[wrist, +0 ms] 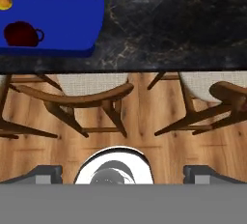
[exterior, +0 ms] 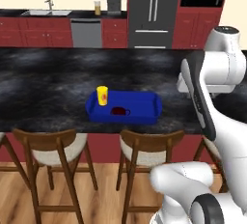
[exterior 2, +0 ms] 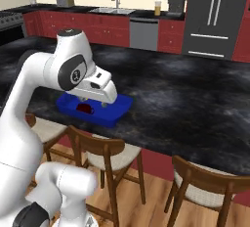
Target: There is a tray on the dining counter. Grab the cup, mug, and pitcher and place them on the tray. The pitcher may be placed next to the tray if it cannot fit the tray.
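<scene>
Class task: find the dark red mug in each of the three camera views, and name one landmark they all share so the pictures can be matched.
Left base view: mug sits in the tray, left of centre, right of and nearer than the yellow cup.
Right base view: mug lies lower left of centre, just below the arm's hand.
Hand view: mug at upper left.
Shared landmark: the blue tray.

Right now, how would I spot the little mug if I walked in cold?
Find the long black marbled dining counter fronted by wooden chairs, then the bright blue tray on it. Inside the tray, beside the taller yellow cup, sits the mug: low, dark red, with a loop handle.
</scene>
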{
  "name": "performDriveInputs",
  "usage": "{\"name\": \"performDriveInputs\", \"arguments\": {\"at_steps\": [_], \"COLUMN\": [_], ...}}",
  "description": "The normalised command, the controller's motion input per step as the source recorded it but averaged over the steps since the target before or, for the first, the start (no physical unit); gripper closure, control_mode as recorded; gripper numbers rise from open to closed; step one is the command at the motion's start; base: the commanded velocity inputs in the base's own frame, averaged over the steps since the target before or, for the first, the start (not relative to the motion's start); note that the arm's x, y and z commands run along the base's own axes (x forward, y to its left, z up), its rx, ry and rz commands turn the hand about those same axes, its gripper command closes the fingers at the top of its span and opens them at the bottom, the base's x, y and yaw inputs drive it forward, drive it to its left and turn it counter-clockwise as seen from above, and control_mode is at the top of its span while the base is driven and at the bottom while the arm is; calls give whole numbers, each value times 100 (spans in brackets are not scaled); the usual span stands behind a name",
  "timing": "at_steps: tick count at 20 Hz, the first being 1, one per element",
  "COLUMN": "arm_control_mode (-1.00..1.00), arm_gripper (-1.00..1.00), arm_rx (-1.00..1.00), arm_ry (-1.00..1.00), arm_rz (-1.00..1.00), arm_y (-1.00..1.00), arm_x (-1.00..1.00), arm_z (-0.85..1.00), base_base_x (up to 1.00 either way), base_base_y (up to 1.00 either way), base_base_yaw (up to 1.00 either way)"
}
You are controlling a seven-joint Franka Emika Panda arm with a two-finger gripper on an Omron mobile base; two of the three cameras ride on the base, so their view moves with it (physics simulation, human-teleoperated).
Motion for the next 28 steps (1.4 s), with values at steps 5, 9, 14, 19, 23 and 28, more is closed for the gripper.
{"name": "performDriveInputs", "arguments": {"at_steps": [5, 9, 14, 19, 23, 28], "arm_control_mode": [100, 100, 100, 100, 100, 100], "arm_gripper": [-100, -100, -100, -100, -100, -100], "arm_rx": [0, 0, 0, 0, 0, 0], "arm_ry": [0, 0, 0, 0, 0, 0], "arm_rz": [0, 0, 0, 0, 0, 0], "arm_y": [0, 0, 0, 0, 0, 0], "arm_x": [0, 0, 0, 0, 0, 0], "arm_z": [0, 0, 0, 0, 0, 0], "base_base_x": [-99, -70, -13, 0, 0, 1], "base_base_y": [-100, -100, -100, -100, -100, -100], "base_base_yaw": [-8, -25, -22, -17, -12, -12]}}
